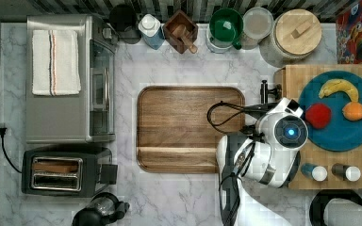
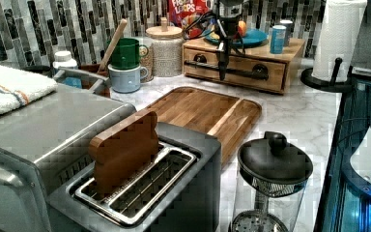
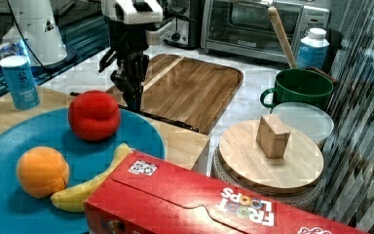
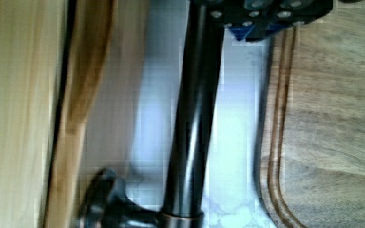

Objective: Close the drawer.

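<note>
A dark metal bar handle (image 4: 190, 123) is seen closest in the wrist view, running just beside the pale wooden drawer (image 2: 234, 69) front. The drawer sits in a light wooden box (image 2: 290, 53) at the far end of the marble surface (image 2: 294, 116), beyond the brown wooden tray (image 2: 198, 108); in the left view its front appears nearly flush with the box. The gripper (image 2: 223, 60) is positioned at the bar, and the fingers appear to straddle it; whether they are clamped on it cannot be told. A blue plate (image 3: 9, 141) of fruit rests on the box top. The drawer is judged light, rigid and easy-sliding; the bar is smooth and possibly slippery, so pressure is best applied at its middle, square to the front, to avoid skewing.
</note>
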### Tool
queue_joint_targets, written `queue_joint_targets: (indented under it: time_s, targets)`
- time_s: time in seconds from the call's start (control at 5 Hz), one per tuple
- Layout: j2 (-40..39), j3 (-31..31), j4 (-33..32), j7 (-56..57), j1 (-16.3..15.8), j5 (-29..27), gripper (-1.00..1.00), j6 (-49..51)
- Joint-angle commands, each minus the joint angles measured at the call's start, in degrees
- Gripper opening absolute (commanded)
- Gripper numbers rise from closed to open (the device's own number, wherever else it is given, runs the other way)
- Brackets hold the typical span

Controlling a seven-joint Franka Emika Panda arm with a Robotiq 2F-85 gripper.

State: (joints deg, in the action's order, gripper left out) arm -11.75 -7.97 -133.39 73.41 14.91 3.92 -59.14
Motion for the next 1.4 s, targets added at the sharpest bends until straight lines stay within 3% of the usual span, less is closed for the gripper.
queue_joint_targets:
  time_s: [0.2,1.4]
  targets:
    - [-6.68,-6.58,18.01,5.58,5.10,7.03,-1.00,1.37]
    - [-4.98,-6.26,17.35,3.87,5.15,8.26,-1.00,2.76]
